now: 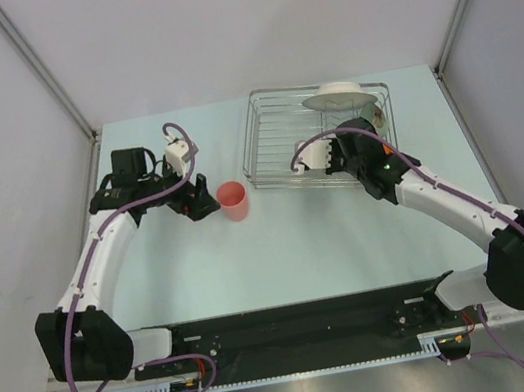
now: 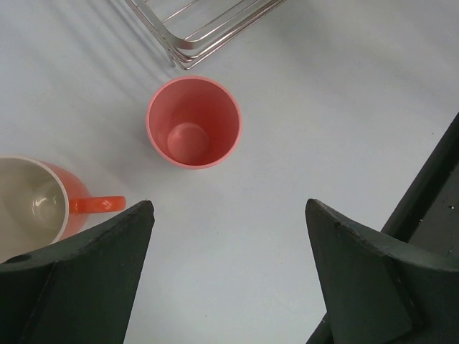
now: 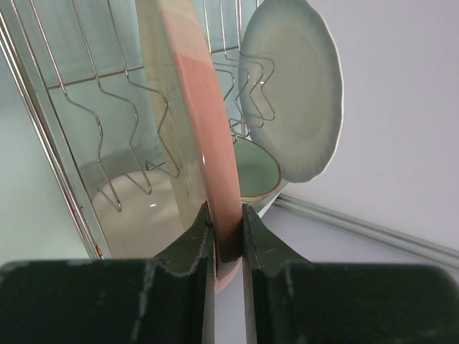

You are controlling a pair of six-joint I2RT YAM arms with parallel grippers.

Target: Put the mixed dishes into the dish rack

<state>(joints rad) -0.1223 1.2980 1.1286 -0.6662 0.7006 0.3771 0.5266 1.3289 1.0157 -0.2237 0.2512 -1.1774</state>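
My right gripper (image 3: 226,215) is shut on the rim of the cream-and-pink plate (image 3: 183,93), holding it on edge among the tines of the dish rack (image 1: 278,142). In the rack, a white plate (image 3: 297,93) stands upright, a green bowl (image 3: 254,172) lies below it, and a pale bowl (image 3: 136,215) lies to the left. My left gripper (image 2: 229,204) is open and empty above the table. The small pink cup (image 2: 193,122) stands upright just ahead of it. The orange mug (image 2: 39,201) stands to the left of the left finger.
The rack's near corner (image 2: 208,32) lies just beyond the pink cup (image 1: 233,201). The white plate (image 1: 338,94) rises above the rack's far side. Grey walls enclose the table on three sides.
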